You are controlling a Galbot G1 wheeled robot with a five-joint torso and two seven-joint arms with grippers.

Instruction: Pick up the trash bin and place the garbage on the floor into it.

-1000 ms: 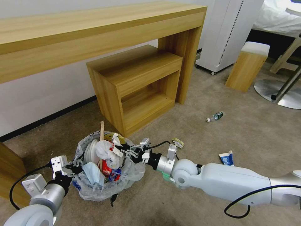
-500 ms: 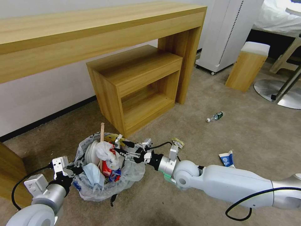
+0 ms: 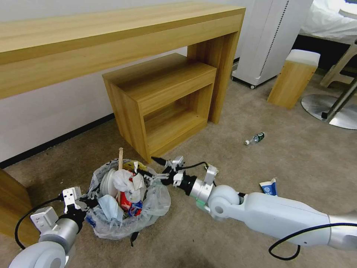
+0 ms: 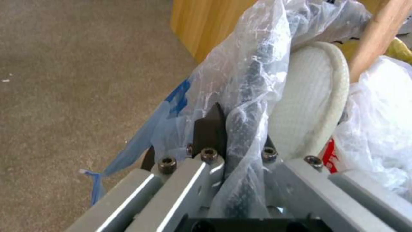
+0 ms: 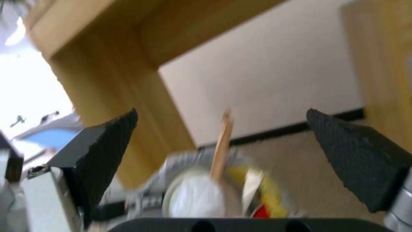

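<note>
The trash bin point(image 3: 126, 217), lined with a clear crinkly bag, stands on the beige floor point(image 3: 208, 238) heaped with garbage: a white slipper point(image 4: 309, 106), a wooden stick point(image 3: 120, 158), red wrappers point(image 3: 124, 201) and crumpled white paper. My left gripper point(image 3: 82, 203) is shut on the bin's rim point(image 4: 253, 96) and bag. My right gripper point(image 3: 150, 167) hovers open just beside the bin's far-right rim, its pads point(image 5: 103, 145) wide apart with nothing between them. A small clear bottle point(image 3: 255, 138) and a blue-white carton point(image 3: 268, 187) lie on the floor to the right.
A long wooden desk point(image 3: 111, 44) and a low wooden shelf unit point(image 3: 160, 100) stand close behind the bin. Farther right are a white appliance point(image 3: 267, 37), a wooden stool point(image 3: 293, 78) and a round metal base point(image 3: 327, 109).
My right gripper has drawn back from over the bin's contents to just past its right rim, opening wide. The left gripper and bin have sunk slightly.
</note>
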